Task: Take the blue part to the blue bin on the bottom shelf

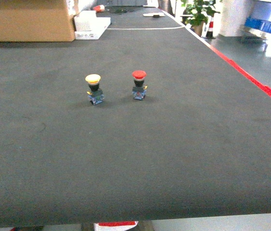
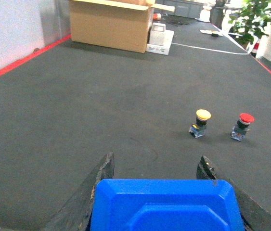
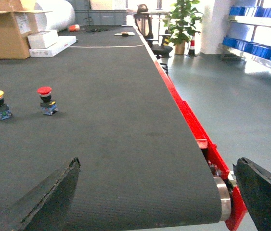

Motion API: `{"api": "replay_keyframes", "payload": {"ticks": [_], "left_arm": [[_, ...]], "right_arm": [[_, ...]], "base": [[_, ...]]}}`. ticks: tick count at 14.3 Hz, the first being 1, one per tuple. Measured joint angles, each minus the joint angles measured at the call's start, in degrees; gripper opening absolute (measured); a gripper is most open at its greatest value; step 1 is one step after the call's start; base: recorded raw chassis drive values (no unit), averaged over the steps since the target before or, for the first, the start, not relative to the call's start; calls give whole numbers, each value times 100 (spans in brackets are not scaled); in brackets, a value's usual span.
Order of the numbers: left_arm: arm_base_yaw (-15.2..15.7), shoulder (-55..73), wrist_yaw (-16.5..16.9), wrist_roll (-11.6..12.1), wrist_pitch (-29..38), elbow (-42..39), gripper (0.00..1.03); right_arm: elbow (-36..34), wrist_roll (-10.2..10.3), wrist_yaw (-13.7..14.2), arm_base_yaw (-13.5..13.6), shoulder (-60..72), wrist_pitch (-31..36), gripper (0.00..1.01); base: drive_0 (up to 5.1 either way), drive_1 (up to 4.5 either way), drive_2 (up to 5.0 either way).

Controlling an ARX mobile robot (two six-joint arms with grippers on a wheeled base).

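Observation:
A blue part, a glossy blue plastic piece with bevelled corners, fills the bottom of the left wrist view. My left gripper is shut on it, with a dark finger pressed against each side. My right gripper stands wide open over the near right end of the dark belt, with nothing between its fingers. Neither gripper shows in the head view. Rows of blue bins sit on a steel rack far off at the right. Its bottom shelf is in view.
A yellow-capped push button and a red-capped one stand upright mid-belt. A cardboard box and white boxes sit at the far left. The belt's red side rail and end roller border the grey floor at the right.

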Motion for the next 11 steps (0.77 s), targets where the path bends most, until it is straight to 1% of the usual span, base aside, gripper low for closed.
{"api": "replay_keyframes", "payload": {"ticks": [11], "left_arm": [[0,2,2,0,0,0,43]], "right_arm": [[0,0,0,0,0,2,98]], "base": [[0,0,0]]}}
